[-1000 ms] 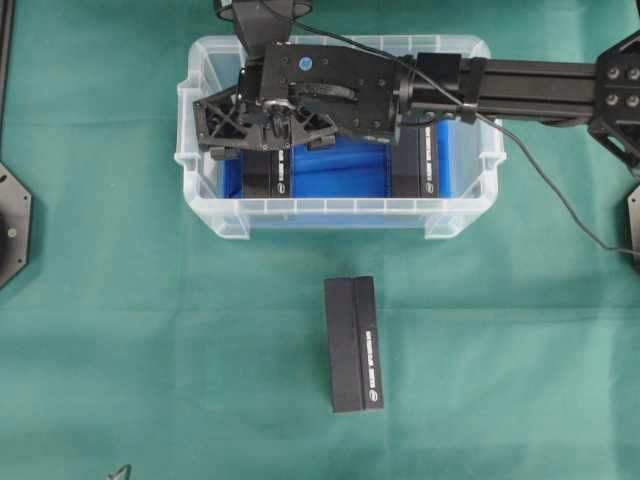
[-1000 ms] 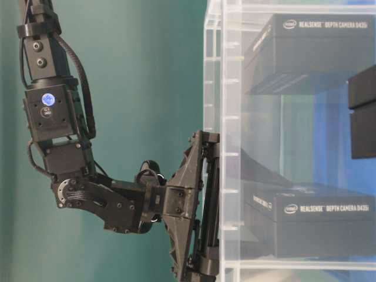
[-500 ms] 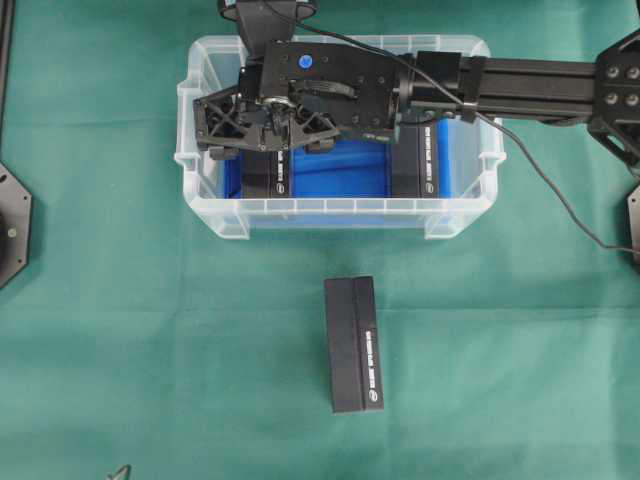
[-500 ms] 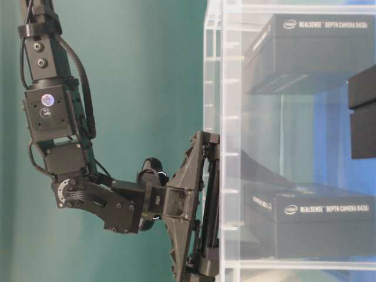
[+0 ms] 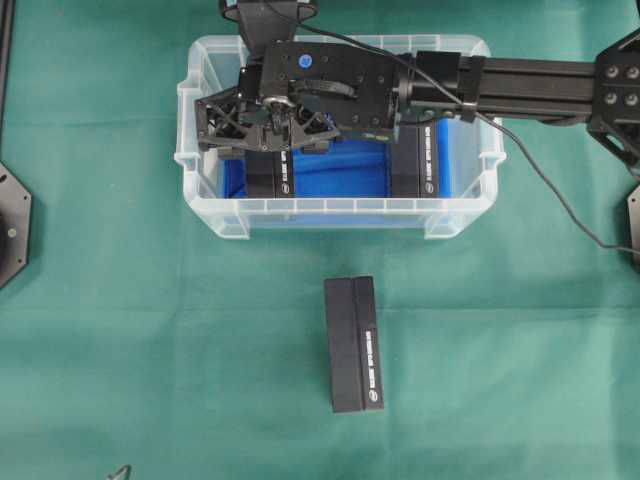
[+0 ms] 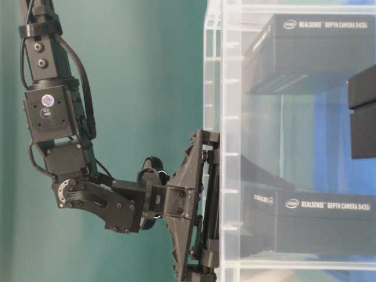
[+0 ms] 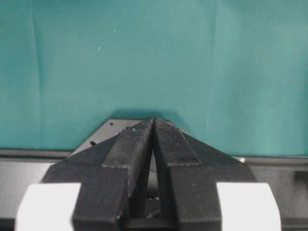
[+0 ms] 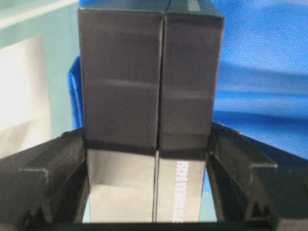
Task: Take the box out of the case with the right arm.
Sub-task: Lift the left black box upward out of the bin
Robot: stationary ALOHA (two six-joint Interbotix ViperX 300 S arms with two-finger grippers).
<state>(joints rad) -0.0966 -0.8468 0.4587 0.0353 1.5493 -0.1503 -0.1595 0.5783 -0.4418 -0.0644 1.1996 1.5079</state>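
Right wrist view: your right pincer (image 8: 147,192) has both fingers pressed against the box (image 8: 147,96), grasping it.
Box: at nine o'clock inside the case (image 5: 300,215).
Left pincer (image 7: 153,144): clenched shut, holding nothing.
Lift: rise straight, clearing the rim and the second box (image 5: 415,160) at three o'clock.
Tabletop (image 5: 150,350): another box (image 5: 355,345) lies there.

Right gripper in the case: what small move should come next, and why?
Probably lift straight up. In the wrist view the right gripper has a finger against each side of the left black box, with no gap visible. The box sits low in the case, so it likely must rise above the rim before moving sideways.
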